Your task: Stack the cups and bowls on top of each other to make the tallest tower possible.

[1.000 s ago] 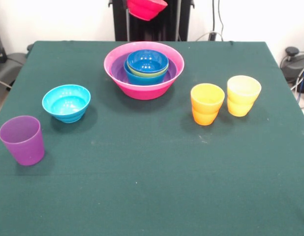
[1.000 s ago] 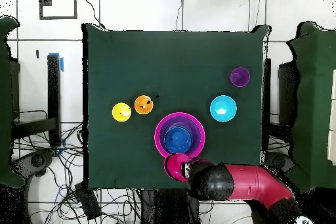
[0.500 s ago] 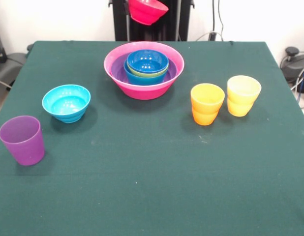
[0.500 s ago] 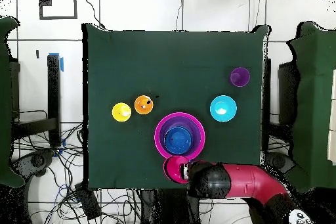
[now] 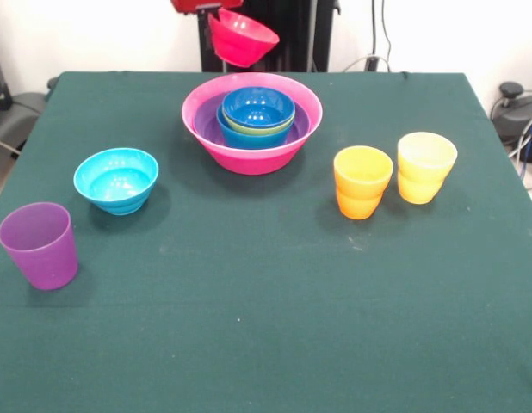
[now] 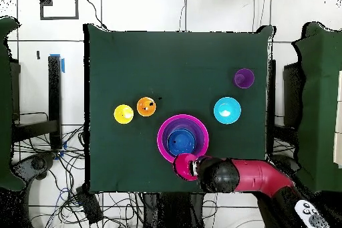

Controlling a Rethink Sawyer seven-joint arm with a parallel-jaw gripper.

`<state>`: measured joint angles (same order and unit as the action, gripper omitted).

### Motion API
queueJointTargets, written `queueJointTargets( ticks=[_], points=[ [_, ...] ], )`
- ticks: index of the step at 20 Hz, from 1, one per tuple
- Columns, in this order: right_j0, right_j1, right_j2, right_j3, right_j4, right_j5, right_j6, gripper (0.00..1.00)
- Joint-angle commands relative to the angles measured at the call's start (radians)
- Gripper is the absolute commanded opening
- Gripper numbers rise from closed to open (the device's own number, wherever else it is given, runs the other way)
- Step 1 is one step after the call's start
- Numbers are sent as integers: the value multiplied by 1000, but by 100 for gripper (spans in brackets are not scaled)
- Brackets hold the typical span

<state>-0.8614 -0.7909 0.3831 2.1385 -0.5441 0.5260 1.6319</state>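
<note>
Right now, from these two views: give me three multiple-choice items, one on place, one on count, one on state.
1. Where is the small red-pink bowl?
A. on the table
B. held in the air beside the tower's far rim
C. inside the cyan bowl

2. How many cups stand on the table?
A. two
B. three
C. five

3. What state is the purple cup in?
A. upright, alone
B. tipped over
C. nested in a bowl

Key: 1 B, the gripper carries it tilted above the table; 2 B, purple, orange and yellow; 3 A, its mouth faces up.
</note>
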Motion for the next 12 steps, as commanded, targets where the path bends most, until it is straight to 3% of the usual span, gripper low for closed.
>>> queueJointTargets(
  ticks=[1, 12],
  points=[
    [50, 154, -30, -146, -106, -132, 58, 0],
    [61, 137, -24, -129, -88, -126, 65, 0]
  ],
)
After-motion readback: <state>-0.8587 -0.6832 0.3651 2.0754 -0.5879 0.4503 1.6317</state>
